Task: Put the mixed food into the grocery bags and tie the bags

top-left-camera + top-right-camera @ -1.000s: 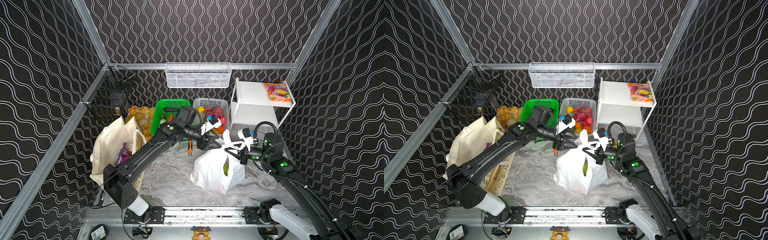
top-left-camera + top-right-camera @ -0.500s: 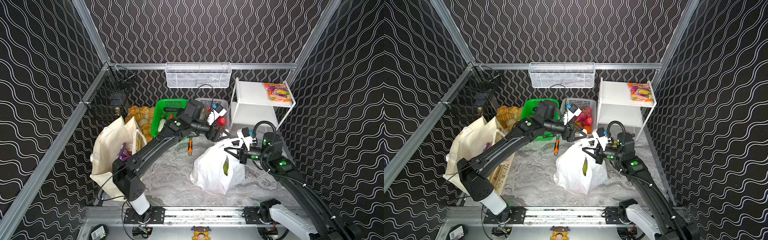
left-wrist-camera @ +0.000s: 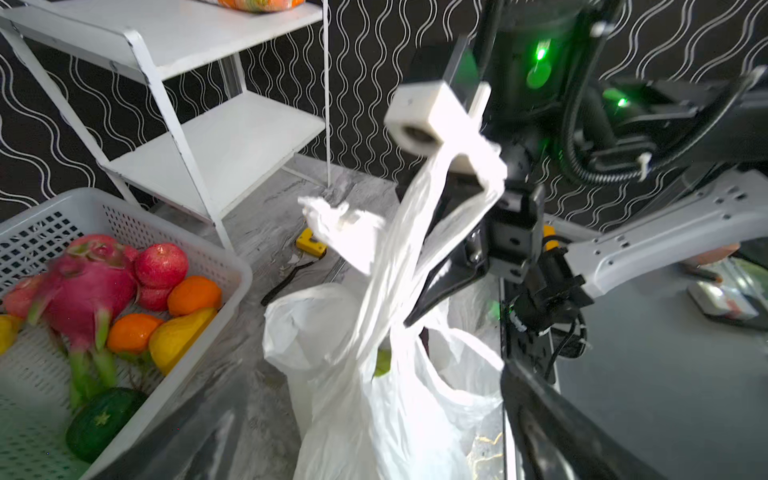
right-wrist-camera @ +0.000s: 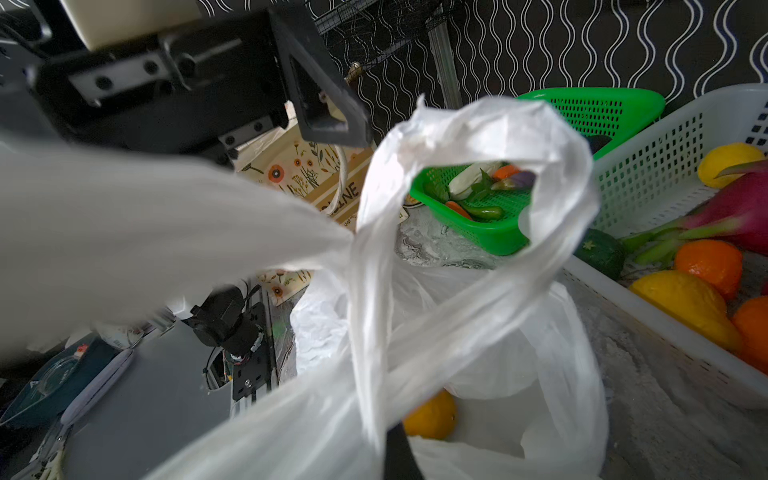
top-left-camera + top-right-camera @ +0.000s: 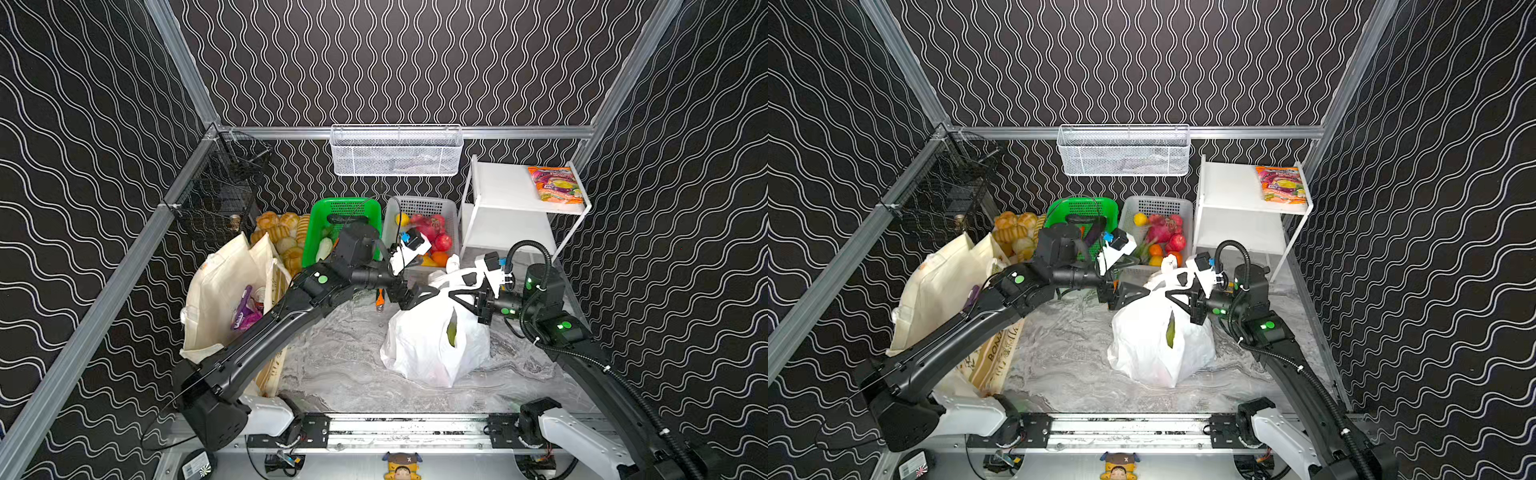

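Tying white plastic bag [image 5: 432, 349], sitting right of centre, food [image 4: 432, 415] inside. R gripper [image 5: 459, 297] is clamping one handle [image 4: 208, 232] taut; L gripper [image 5: 409, 293] is gaping wide, empty, at bag's left. Next: L needs free loop [image 4: 478, 120], threading thru crossing.

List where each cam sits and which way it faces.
Top views: stereo pair high at the front, looking down toward the back wall; both arms, left hand and right hand flanking the white plastic bag.
Left wrist: on the left arm, facing across the bag to the white shelf and right hand; own open fingers in foreground.
Right wrist: on the right arm, facing across the bag to the green basket and left hand; one own finger shows.
Shared: both wrist views show the bag's handles and fruit basket.
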